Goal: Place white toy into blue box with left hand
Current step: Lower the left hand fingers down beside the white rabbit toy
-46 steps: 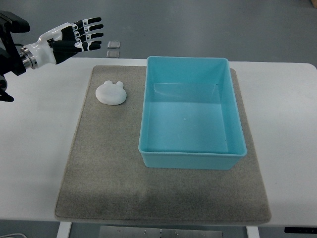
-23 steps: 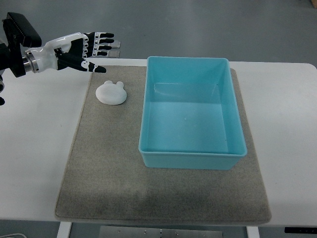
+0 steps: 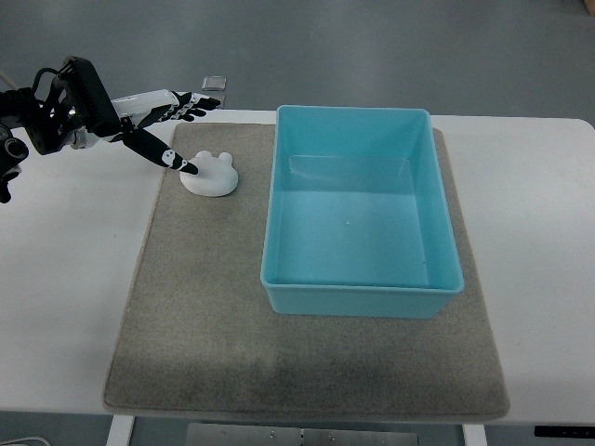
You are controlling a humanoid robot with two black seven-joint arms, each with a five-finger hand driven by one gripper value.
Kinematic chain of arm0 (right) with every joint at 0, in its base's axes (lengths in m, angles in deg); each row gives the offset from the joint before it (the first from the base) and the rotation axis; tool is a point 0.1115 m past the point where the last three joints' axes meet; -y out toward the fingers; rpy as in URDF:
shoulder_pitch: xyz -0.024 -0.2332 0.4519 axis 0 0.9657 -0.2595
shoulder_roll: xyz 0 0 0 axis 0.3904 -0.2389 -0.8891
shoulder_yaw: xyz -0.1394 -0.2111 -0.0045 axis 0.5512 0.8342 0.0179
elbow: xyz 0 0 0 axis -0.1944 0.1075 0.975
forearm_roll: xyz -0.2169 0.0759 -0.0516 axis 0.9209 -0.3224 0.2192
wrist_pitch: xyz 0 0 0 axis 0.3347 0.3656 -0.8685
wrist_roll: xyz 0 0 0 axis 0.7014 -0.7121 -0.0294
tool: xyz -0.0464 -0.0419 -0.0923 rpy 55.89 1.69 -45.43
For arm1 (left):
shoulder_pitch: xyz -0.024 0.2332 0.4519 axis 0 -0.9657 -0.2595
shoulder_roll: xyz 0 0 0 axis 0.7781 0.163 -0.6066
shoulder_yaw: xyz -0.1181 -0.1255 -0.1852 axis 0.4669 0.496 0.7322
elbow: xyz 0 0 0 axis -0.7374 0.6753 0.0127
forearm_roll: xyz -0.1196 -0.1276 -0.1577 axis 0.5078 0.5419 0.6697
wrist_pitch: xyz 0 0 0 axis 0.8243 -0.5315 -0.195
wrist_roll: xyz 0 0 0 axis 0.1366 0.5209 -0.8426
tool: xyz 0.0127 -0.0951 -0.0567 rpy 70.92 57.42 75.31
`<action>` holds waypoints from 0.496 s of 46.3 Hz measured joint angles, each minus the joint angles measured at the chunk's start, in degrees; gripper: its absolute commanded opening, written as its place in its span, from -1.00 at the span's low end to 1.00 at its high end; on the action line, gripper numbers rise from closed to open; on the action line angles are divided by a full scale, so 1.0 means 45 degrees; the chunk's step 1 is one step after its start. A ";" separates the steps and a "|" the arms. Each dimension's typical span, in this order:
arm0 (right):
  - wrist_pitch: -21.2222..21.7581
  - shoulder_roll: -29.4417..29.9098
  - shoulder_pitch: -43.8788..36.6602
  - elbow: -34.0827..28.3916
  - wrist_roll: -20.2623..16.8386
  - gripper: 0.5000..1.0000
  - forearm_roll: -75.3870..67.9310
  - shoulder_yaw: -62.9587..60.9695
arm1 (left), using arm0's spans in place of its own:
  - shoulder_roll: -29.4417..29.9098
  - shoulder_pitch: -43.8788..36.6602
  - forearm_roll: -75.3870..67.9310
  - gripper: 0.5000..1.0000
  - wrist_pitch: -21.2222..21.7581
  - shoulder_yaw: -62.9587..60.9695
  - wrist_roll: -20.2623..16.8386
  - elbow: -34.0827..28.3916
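One white toy (image 3: 210,174), flat, rounded, 2 ears.

left hand (image 3: 160,119) spread over white toy (image 3: 210,174)

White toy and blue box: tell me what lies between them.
Nothing: the top view shows only bare grey mat between the white toy and the blue box.

One white toy (image 3: 210,174), one blue box (image 3: 359,210), one mat (image 3: 186,307)
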 measured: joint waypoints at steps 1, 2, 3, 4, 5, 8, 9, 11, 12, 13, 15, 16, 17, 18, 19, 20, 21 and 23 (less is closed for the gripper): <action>0.0000 0.0000 0.0000 0.0000 0.0000 0.74 0.0000 0.0000 | -0.0006 0.0006 -0.0103 0.97 0.0000 -0.0001 0.0000 0.0001; 0.0000 0.0000 0.0000 0.0000 0.0000 0.74 0.0000 0.0000 | -0.0010 0.0009 -0.0219 0.97 0.0000 -0.0002 0.0000 0.0012; 0.0000 0.0000 0.0000 0.0000 0.0000 0.74 0.0000 0.0000 | -0.0020 0.0010 -0.0361 0.96 0.0000 -0.0003 -0.0001 0.0026; 0.0000 0.0000 0.0000 0.0000 0.0000 0.74 0.0000 0.0000 | -0.0026 0.0010 -0.0504 0.96 0.0000 -0.0003 -0.0003 0.0043; 0.0000 0.0000 -0.0001 0.0000 0.0001 0.74 0.0000 0.0000 | -0.0029 0.0010 -0.0671 0.96 0.0003 -0.0004 -0.0005 0.0085; 0.0000 0.0000 0.0000 0.0000 0.0000 0.74 0.0000 0.0000 | -0.0046 0.0025 -0.1239 0.97 0.0154 -0.0005 -0.0006 0.0263; 0.0000 0.0000 0.0000 0.0000 0.0000 0.74 0.0000 0.0000 | -0.0050 0.0025 -0.1441 0.97 0.0269 -0.0005 -0.0006 0.0333; 0.0000 0.0000 0.0000 0.0000 0.0000 0.74 0.0000 0.0000 | -0.0047 0.0025 -0.1819 0.97 0.0613 -0.0006 -0.0002 0.0528; 0.0000 0.0000 -0.0001 0.0000 0.0001 0.74 0.0000 0.0000 | -0.0038 0.0024 -0.1966 0.97 0.0809 -0.0006 -0.0001 0.0631; 0.0000 0.0000 -0.0001 0.0000 0.0001 0.74 0.0000 0.0000 | -0.0025 0.0021 -0.2086 0.96 0.1020 -0.0013 0.0000 0.0732; 0.0000 0.0000 0.0000 0.0000 0.0000 0.74 0.0000 0.0000 | 0.0005 -0.0008 -0.2303 0.97 0.1441 -0.0030 0.0005 0.0901; 0.0000 0.0000 0.0000 0.0000 0.0000 0.75 0.0000 0.0000 | 0.0014 -0.0016 -0.2370 0.96 0.1609 -0.0072 0.0005 0.0958; 0.0000 0.0000 0.0000 0.0000 0.0000 0.74 0.0000 0.0000 | 0.0015 -0.0025 -0.2432 0.97 0.1763 -0.0136 0.0006 0.0991; 0.0000 0.0000 0.0000 0.0000 0.0000 0.74 0.0000 0.0000 | 0.0014 -0.0037 -0.2483 0.96 0.1897 -0.0227 0.0006 0.1017; 0.0000 0.0000 0.0000 0.0000 0.0000 0.74 0.0001 0.0000 | 0.0014 -0.0038 -0.2529 0.96 0.1988 -0.0315 0.0006 0.1030; 0.0000 0.0000 0.0000 0.0000 0.0000 0.74 0.0000 0.0000 | 0.0014 -0.0038 -0.2582 0.96 0.2068 -0.0398 0.0007 0.1035; 0.0000 0.0000 -0.0001 0.0000 0.0000 0.74 0.0000 0.0000 | 0.0014 -0.0038 -0.2648 0.96 0.2135 -0.0483 0.0007 0.1039; 0.0000 0.0000 0.0000 0.0000 0.0000 0.74 0.0000 0.0000 | 0.0001 -0.0038 -0.2818 0.95 0.2224 -0.0542 0.0007 0.1039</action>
